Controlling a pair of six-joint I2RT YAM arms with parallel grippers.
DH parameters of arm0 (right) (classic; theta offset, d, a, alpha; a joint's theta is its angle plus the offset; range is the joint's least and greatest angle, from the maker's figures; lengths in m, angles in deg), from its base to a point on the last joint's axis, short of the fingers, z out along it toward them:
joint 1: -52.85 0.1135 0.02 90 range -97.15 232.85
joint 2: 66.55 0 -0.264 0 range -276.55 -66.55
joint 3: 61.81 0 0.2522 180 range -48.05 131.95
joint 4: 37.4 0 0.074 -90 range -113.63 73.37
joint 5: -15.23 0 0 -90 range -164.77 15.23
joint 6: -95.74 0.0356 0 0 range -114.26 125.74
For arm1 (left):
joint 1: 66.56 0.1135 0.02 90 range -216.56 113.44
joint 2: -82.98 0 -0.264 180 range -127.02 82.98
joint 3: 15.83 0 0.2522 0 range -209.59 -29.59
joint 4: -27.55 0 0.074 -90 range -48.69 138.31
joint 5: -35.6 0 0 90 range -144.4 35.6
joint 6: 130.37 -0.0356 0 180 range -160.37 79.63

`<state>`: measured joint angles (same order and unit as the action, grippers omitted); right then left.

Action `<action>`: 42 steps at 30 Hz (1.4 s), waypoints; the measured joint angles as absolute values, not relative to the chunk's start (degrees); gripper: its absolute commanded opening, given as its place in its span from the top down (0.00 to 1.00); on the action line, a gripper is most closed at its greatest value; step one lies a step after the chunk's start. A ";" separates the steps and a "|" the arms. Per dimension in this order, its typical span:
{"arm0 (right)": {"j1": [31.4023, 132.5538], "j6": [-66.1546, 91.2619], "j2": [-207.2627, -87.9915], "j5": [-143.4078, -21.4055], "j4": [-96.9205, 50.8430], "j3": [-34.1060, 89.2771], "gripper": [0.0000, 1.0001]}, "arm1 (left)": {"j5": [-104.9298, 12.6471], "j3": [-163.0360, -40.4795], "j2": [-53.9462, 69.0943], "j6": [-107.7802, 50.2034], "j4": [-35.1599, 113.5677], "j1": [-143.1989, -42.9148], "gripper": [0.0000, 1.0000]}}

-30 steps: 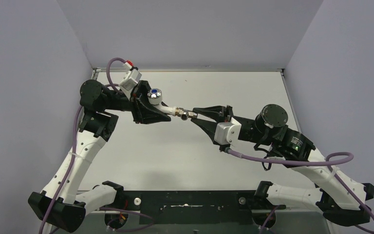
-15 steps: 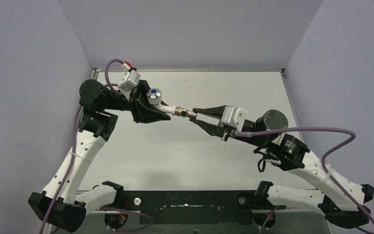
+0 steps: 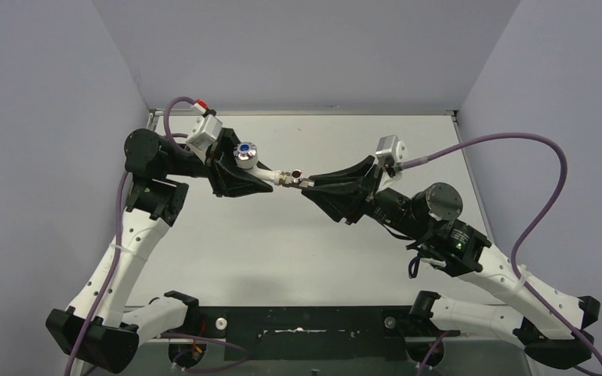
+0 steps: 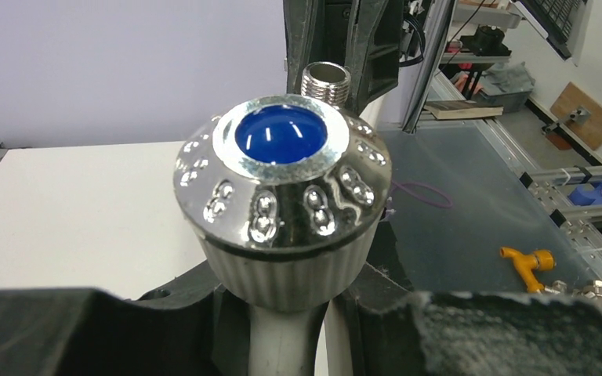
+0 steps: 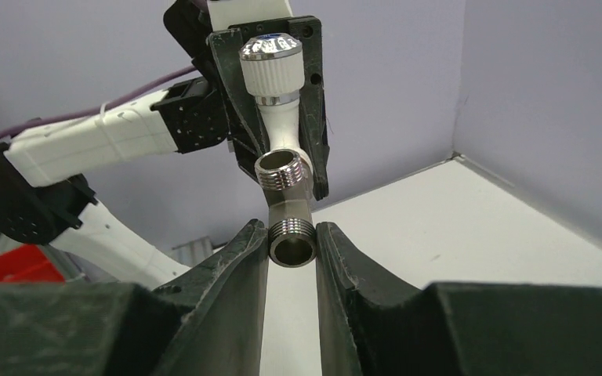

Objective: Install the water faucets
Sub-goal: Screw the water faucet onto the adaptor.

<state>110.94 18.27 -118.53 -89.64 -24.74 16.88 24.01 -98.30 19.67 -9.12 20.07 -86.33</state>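
Observation:
The water faucet [image 3: 244,154], a white tap body with a chrome knob and blue dot, hangs above the table with my left gripper [image 3: 260,179] shut on its white stem. In the left wrist view the knob [image 4: 282,188] fills the middle, above the left gripper [image 4: 286,317]. A metal threaded fitting [image 3: 291,179] sits against the tap's outlet end. My right gripper [image 3: 306,185] is shut on the fitting's near threaded end [image 5: 291,235], and the right gripper [image 5: 292,241] points at the faucet [image 5: 271,70]. A second threaded end [image 4: 325,81] pokes up behind the knob.
White tabletop [image 3: 298,243] enclosed by grey walls at back and sides. The right arm's purple cable [image 3: 553,180] arcs high by the right wall. Past the table's edge, an orange part [image 4: 527,263] lies on a dark surface.
My right wrist has rolled about its axis while gripping the fitting; its camera housing swung from below to above the fingers and the cable rose. The left gripper with the faucet barely shifted.

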 measured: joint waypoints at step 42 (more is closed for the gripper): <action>110.96 -13.55 -108.89 -91.61 -21.15 18.28 0.44 | 20.01 -98.36 19.54 -6.98 21.10 -85.89 1.00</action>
<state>110.96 -13.55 -108.89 -91.61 -21.15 18.28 20.01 -98.36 19.54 -6.98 21.10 -85.89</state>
